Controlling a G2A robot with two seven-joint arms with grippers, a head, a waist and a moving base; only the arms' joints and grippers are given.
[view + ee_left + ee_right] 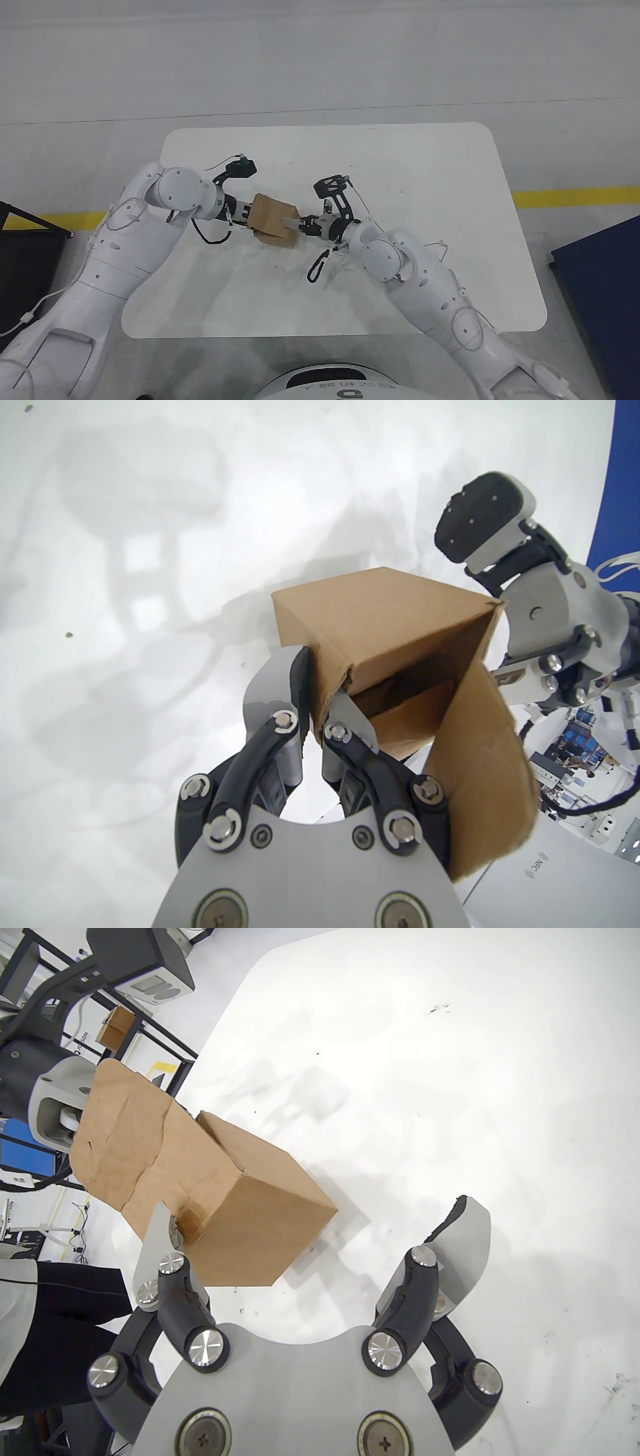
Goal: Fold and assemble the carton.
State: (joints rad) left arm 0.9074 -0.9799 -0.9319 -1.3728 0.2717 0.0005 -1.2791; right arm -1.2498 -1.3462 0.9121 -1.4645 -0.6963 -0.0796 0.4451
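A small brown carton [272, 218] is held just above the middle of the white table [430, 170]. One end is open, with a long flap [490, 770] hanging out. My left gripper [322, 695] is shut on the edge of a side wall at the open end, one finger inside and one outside. My right gripper [312, 1228] stands open at the carton's other side. One of its fingers [157, 1233] touches the carton [250, 1208] at a dented corner by the flap. The other finger [465, 1228] is free over the table.
The table's right half and near side are bare. A dark blue object [600, 290] stands on the floor beyond the right edge. A black frame [20, 235] sits beyond the left edge.
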